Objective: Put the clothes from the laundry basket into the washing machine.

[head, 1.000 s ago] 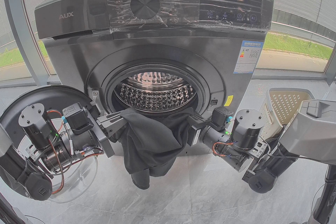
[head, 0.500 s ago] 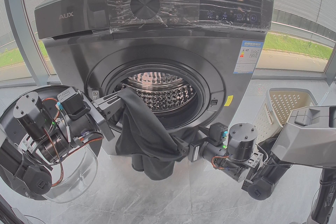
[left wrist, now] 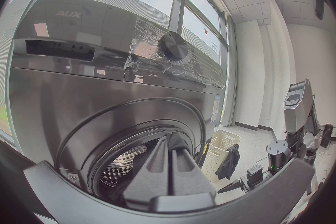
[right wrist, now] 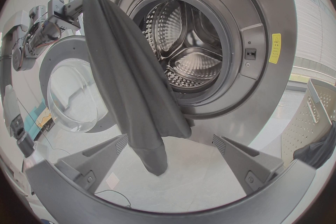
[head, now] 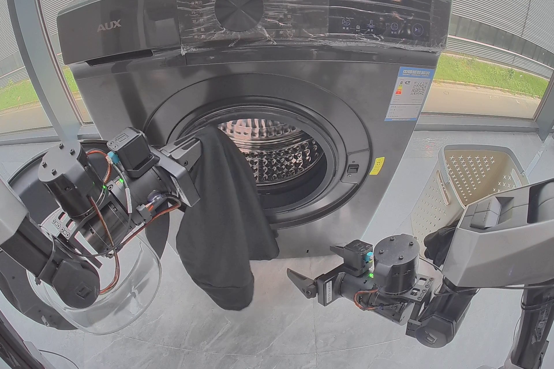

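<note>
A dark grey garment (head: 222, 220) hangs from my left gripper (head: 193, 144), which is shut on its top edge at the left rim of the washing machine's open drum (head: 271, 154). The cloth droops in front of the opening, its lower end near the floor (right wrist: 140, 95). In the left wrist view my left gripper (left wrist: 170, 146) has both fingers pressed together on dark cloth. My right gripper (head: 297, 277) is open and empty, low over the floor in front of the machine, its fingers (right wrist: 241, 160) spread wide. The white laundry basket (head: 473, 174) stands to the right with dark clothing (right wrist: 316, 151) draped over its rim.
The washer's round glass door (head: 109, 278) is swung open to the left, behind my left arm. Tiled floor (head: 300, 330) lies in front of the machine. Windows run behind the machine.
My right gripper has let go of the garment, opened and dropped down toward the floor. My left gripper has lifted its end, so the cloth now hangs from it alone.
</note>
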### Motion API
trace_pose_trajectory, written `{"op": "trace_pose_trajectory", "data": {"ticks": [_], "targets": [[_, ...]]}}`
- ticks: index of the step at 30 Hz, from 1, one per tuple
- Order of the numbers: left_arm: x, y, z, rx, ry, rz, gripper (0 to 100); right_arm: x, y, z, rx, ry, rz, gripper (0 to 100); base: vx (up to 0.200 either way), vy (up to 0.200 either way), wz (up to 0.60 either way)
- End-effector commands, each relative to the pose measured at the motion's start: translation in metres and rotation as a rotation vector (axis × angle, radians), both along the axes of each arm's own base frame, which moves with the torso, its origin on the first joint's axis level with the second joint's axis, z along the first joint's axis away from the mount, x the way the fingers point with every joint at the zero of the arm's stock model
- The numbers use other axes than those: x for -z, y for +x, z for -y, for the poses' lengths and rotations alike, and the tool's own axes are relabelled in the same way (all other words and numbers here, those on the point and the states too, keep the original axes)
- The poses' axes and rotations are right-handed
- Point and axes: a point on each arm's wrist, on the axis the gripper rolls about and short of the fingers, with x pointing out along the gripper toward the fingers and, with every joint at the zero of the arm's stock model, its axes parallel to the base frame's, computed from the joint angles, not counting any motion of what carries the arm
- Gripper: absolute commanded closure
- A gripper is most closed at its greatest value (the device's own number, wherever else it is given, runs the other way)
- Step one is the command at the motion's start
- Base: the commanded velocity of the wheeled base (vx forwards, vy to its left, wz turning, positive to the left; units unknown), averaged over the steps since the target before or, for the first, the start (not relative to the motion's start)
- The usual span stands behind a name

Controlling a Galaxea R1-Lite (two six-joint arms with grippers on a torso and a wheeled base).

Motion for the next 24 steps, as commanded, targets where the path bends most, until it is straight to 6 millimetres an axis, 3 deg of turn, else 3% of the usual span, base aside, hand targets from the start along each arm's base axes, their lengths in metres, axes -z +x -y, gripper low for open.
{"op": "trace_pose_trajectory", "data": {"ticks": [1, 9, 24], "targets": [[0.005, 0.004, 0.002, -0.004, 0.005, -0.015, 100, -0.004, -0.006, -0.009, -0.076, 0.028, 0.012, 0, 0.0, 0.0, 0.0], [0.011, 0.007, 0.007, -0.018, 0.009, -0.033, 100, -0.027, -0.013, -0.041, -0.201, 0.147, 0.133, 0, 0.0, 0.0, 0.0], [0.013, 0.004, 0.013, 0.005, 0.015, -0.038, 100, -0.057, 0.015, -0.058, -0.162, 0.27, 0.26, 0, 0.0, 0.0, 0.0]]}}
